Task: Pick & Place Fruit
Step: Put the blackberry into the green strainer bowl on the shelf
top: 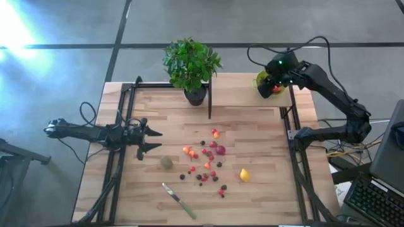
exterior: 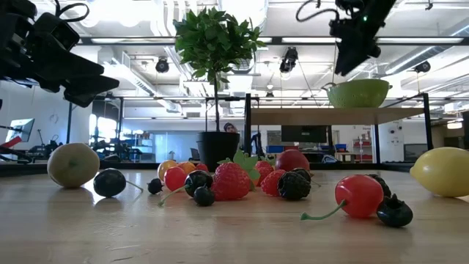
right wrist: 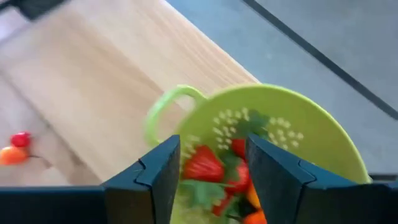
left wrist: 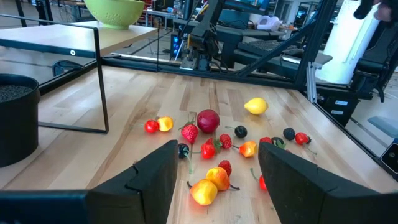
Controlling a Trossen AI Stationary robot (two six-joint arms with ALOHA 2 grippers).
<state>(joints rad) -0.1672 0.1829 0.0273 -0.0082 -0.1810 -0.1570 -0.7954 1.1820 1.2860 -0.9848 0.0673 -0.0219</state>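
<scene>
Right gripper (right wrist: pixel 208 171) above lime-green bowl (right wrist: pixel 311 134) on raised shelf, fingers apart, empty; strawberry (right wrist: pixel 202 165) among fruit inside bowl. Left gripper (top: pixel 150 140) at table's left edge, fingers apart, empty. Scattered fruit (top: pixel 208 161) mid-table: kiwi (top: pixel 166 162), lemon (top: pixel 244 174).

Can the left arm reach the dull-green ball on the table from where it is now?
Probably yes. The left claw is open above the table's left side, and the dull-green ball lies close by on bare wood, apart from the other fruit. Nothing stands between them; the knife lies further off.
</scene>
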